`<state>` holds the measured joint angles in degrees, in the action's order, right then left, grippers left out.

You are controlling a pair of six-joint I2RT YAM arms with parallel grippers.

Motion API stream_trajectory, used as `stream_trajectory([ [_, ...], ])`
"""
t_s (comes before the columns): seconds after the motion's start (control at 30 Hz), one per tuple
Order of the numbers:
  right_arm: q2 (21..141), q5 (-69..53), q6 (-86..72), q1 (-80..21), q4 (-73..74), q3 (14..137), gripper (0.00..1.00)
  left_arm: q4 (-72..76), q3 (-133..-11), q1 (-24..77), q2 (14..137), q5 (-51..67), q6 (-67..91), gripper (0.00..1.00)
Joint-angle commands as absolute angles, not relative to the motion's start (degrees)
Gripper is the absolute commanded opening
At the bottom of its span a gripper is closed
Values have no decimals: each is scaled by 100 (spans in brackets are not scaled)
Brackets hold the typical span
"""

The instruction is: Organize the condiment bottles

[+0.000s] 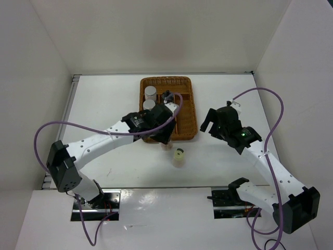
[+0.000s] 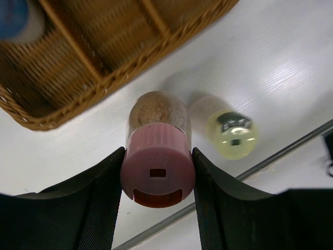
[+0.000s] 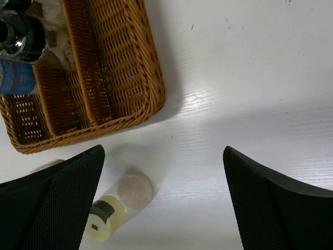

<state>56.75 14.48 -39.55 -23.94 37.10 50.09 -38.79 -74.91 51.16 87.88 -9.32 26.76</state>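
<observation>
Left wrist view is showing the pink-capped bottle (image 2: 157, 166) clamped at its cap in the left gripper (image 2: 157, 179), just outside the wicker basket (image 2: 78, 78). Loading seems in hand: it is needing a lift over the rim into a free compartment. The pale-yellow-capped bottle (image 2: 229, 130) is waiting beside it; the right gripper (image 3: 164, 198) is hanging wide apart, empty.

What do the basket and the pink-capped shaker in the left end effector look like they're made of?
The basket: woven wicker or rattan, matte brown, with a visible weave. The pink-capped shaker: clear see-through body, glass or plastic, I can't tell which; ribbed matte cap, likely plastic.
</observation>
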Motion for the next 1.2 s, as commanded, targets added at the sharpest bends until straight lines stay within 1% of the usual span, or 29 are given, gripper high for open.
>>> stream_trajectory([
  [0.0, 5607, 1354, -3937, -2355, 3524, 4948, 99, -4087, -8339, 5142, 8420, -1143, 2452, 38],
  [0.13, 5441, 862, -3718, -2355, 3313, 4773, 99, -4009, -9191, 5142, 8550, -1370, 2268, 39],
  [0.23, 5274, 861, -3665, -2408, 3243, 4772, 99, -3956, -9631, 5142, 8866, -1546, 2013, 39],
  [0.27, 5273, 809, -3665, -2487, 3243, 4772, 99, -3955, -9946, 5142, 8955, -1599, 1960, 40],
  [0.37, 5221, 721, -3612, -2811, 3190, 4772, 99, -3955, -10378, 5142, 9333, -1811, 1794, 40],
  [0.4, 5221, 721, -3612, -2908, 3130, 4720, 99, -3955, -10667, 5072, 9430, -1811, 1732, 42],
  [0.5, 5221, 721, -3612, -3251, 3015, 4667, 99, -4007, -11265, 4896, 10096, -1740, 1539, 42],
  [0.53, 5221, 721, -3560, -3330, 3015, 4667, 99, -4069, -11703, 4817, 10247, -1688, 1460, 42],
  [0.63, 5221, 721, -3507, -3603, 2874, 4614, 99, -4280, -12443, 4607, 10958, -1608, 1187, 42],
  [0.67, 5168, 721, -3507, -3708, 2822, 4614, 99, -4376, -13028, 4553, 11160, -1547, 1187, 42],
  [0.7, 5168, 877, -3507, -3709, 2821, 4614, 99, -4629, -13373, 4501, 11580, -1477, 1117, 42],
  [0.77, 5115, 879, -3507, -3762, 2821, 4614, 99, -5042, -14077, 4290, 12004, -1303, 1116, 42],
  [0.8, 5046, 827, -3429, -3762, 2708, 4614, 99, -5193, -14863, 4211, 12450, -1205, 1064, 42],
  [0.83, 4975, 826, -3341, -3823, 2707, 4614, 99, -5368, -15341, 4062, 12698, -1074, 1063, 42],
  [0.87, 4975, 774, -3279, -3823, 2629, 4614, 99, -5779, -15894, 3991, 13283, -829, 1063, 42],
  [0.9, 4922, 773, -3278, -3893, 2550, 4614, 99, -6018, -17248, 3929, 13628, -722, 1011, 42],
  [0.93, 4922, 773, -3278, -3946, 2549, 4614, 99, -6264, -17679, 3850, 13919, -642, 1011, 42],
  [0.97, 5009, 773, -3209, -3946, 2549, 4614, 99, -6127, -17501, 3797, 13922, -511, 959, 42],
  [1.1, 5483, 773, -2927, -4209, 2549, 4912, 97, -6126, -17499, 3639, 14176, -194, 888, 42],
  [1.17, 5826, 992, -2804, -4402, 2549, 5106, 97, -6126, -17499, 3577, 14282, -132, 888, 42],
])
